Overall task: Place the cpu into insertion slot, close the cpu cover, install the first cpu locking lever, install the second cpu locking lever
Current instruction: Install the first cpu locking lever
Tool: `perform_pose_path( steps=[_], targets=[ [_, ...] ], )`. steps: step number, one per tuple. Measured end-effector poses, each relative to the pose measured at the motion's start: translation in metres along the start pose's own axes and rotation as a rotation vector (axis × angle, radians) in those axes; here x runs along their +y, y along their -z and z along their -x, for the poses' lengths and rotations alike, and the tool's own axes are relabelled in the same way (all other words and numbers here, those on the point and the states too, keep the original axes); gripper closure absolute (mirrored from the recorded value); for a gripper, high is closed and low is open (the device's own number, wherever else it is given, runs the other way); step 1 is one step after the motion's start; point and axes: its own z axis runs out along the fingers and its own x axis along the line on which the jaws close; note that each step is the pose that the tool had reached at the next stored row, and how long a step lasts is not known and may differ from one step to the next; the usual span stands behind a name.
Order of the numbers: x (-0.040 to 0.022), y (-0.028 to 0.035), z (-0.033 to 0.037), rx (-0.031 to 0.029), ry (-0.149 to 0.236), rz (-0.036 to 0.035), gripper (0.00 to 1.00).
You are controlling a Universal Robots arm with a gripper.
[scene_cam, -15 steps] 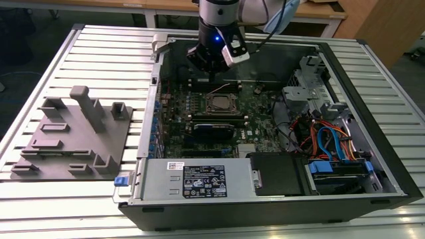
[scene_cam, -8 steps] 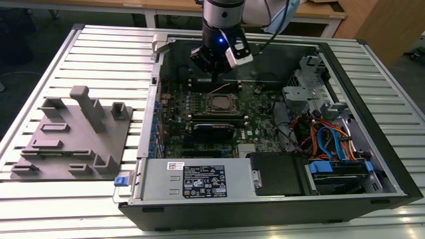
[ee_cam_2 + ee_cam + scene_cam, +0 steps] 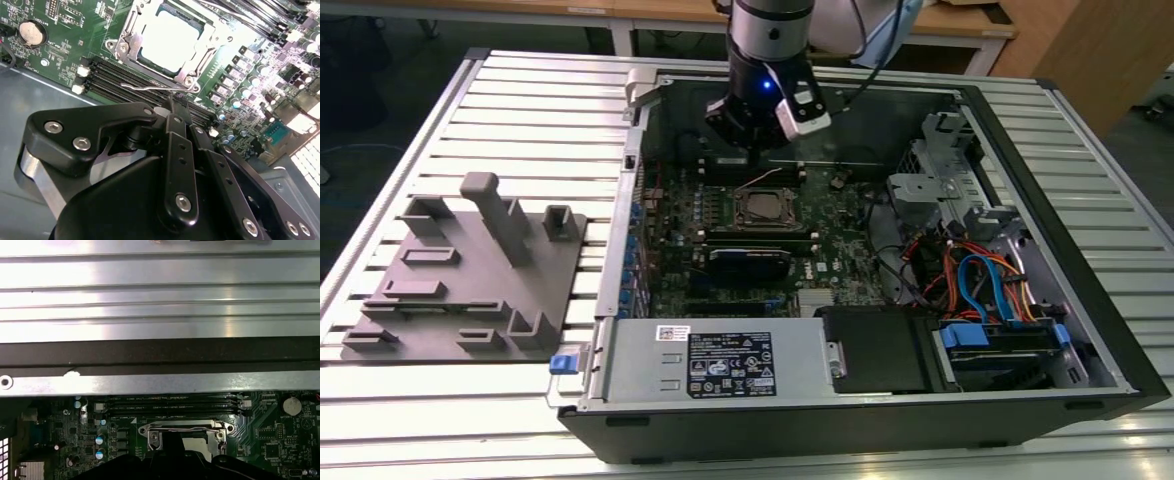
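Note:
The cpu [image 3: 767, 209] lies in the insertion slot, its silvery top [image 3: 167, 35] bright in the second wrist view. The cpu cover [image 3: 127, 42] is down around it, the chip showing through the window. A thin wire locking lever [image 3: 150, 88] runs along the socket edge beside the memory slots and looks slightly raised in the exterior view [image 3: 763, 180]. My gripper [image 3: 172, 104] hovers just above and behind that lever, fingers together and holding nothing. In the first wrist view the gripper [image 3: 175, 440] sits over the socket edge with the lever [image 3: 180, 429] at its tip.
Long black memory slots [image 3: 110, 75] and a coin battery [image 3: 32, 32] flank the socket. The case wall [image 3: 160, 355] rises close behind the gripper. A power supply [image 3: 707, 362] and cables [image 3: 974, 280] fill the near side. A grey fixture plate [image 3: 467, 270] lies at the exterior view's left.

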Motion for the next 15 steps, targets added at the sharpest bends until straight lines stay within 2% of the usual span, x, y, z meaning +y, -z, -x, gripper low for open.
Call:
perform_pose_path(
  steps=[5,15],
  targets=[
    [-0.0001,-0.0034,0.0019,0.0000,0.000,-0.0001,0.90],
    [0.0003,-0.0164,0.0060,0.0002,0.000,-0.0003,0.90]
  ],
)
